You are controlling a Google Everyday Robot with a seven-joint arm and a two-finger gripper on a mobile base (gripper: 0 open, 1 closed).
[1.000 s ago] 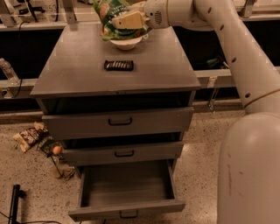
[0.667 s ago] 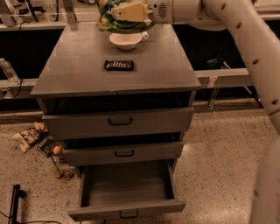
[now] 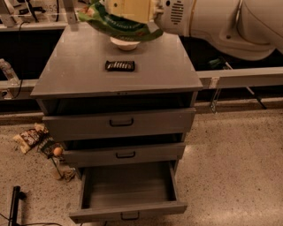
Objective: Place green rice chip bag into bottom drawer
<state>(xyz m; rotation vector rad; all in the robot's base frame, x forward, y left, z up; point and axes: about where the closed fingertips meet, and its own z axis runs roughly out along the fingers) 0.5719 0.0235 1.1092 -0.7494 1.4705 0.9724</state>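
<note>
The hand [image 3: 129,12] is at the top edge of the view, above the back of the tabletop [image 3: 79,75], with its pale yellowish fingers [image 3: 132,6] clamped on the green rice chip bag [image 3: 124,28]. The bag hangs crumpled beneath the hand, in the air, spread out over a white bowl [image 3: 125,43] that stands on the tabletop at the rear. Whether the bag's lower edge touches the bowl's rim cannot be told. The white arm [image 3: 212,20] runs off from the hand to the right and fills the upper right corner.

In front of the bowl, near the middle of the tabletop, a dark flat bar [image 3: 120,65] lies crosswise, well apart from the bag.

Under the tabletop are three grey drawers. The top drawer [image 3: 119,122] and the middle drawer [image 3: 126,152] stand pulled out a little. The bottom drawer [image 3: 128,189] is pulled out far, with its plain grey inside open to view and a small dark handle on its front.

On the speckled floor to the left of the cabinet lie some brownish snack packets [image 3: 30,137].
</note>
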